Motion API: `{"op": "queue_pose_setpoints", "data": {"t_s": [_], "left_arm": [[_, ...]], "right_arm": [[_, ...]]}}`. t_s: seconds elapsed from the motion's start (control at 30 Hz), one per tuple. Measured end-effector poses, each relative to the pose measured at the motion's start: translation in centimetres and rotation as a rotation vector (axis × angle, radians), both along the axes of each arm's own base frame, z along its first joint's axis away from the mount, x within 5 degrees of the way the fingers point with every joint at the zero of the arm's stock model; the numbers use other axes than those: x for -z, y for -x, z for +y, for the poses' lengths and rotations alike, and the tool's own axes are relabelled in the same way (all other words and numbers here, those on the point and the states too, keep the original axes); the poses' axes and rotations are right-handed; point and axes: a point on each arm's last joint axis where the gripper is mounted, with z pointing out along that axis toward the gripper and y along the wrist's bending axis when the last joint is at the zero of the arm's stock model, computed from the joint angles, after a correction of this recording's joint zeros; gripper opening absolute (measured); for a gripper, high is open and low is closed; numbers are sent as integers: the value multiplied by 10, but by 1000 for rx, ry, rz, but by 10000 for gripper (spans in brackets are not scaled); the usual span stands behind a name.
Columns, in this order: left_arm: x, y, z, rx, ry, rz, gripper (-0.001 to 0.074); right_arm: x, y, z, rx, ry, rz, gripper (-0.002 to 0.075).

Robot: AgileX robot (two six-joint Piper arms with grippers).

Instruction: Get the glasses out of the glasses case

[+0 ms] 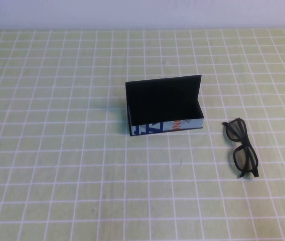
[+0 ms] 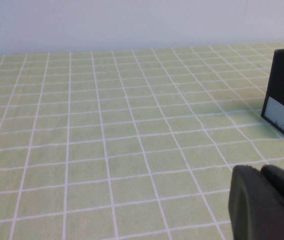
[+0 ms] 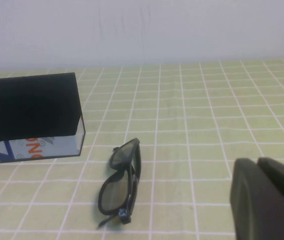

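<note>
The right gripper point(image 3: 269, 200), seen only in its wrist view, is closed on nothing, near the glasses point(image 3: 120, 182). The left gripper point(image 2: 267, 205) hangs apart from the glasses case point(image 1: 165, 106); it is shut. The high and right wrist views show the case's lid raised, with the glasses right of the case on the table point(image 1: 57, 150).

Green tablecloth point(image 1: 57, 150) with white grid; plain pale wall point(image 1: 132, 12) behind.

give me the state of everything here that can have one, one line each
black rectangular glasses case with white printed front: lid open and upright, nothing visible inside
black thick-framed plastic glasses: out of the case, lying on the green checked tablecloth to the case's right, apart from it
left gripper: raised over the table's near left edge, empty
right gripper: shut, empty, near the glasses, not touching them
</note>
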Motion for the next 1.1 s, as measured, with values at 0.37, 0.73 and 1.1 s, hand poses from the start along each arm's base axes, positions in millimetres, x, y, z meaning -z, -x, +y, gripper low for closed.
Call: {"op": "queue_pose_setpoints", "data": {"t_s": [0.37,0.73,1.1], "left_arm": [[0,0,0,0,3,1,-4],[0,0,0,0,3,1,-4],[0,0,0,4,3,1,-4]], "right_arm": [[13,2,1,-11,9,143,-18],[16,3,1,-14,-2,172,-18],[16,3,1,-14,-2,172,-18]]}}
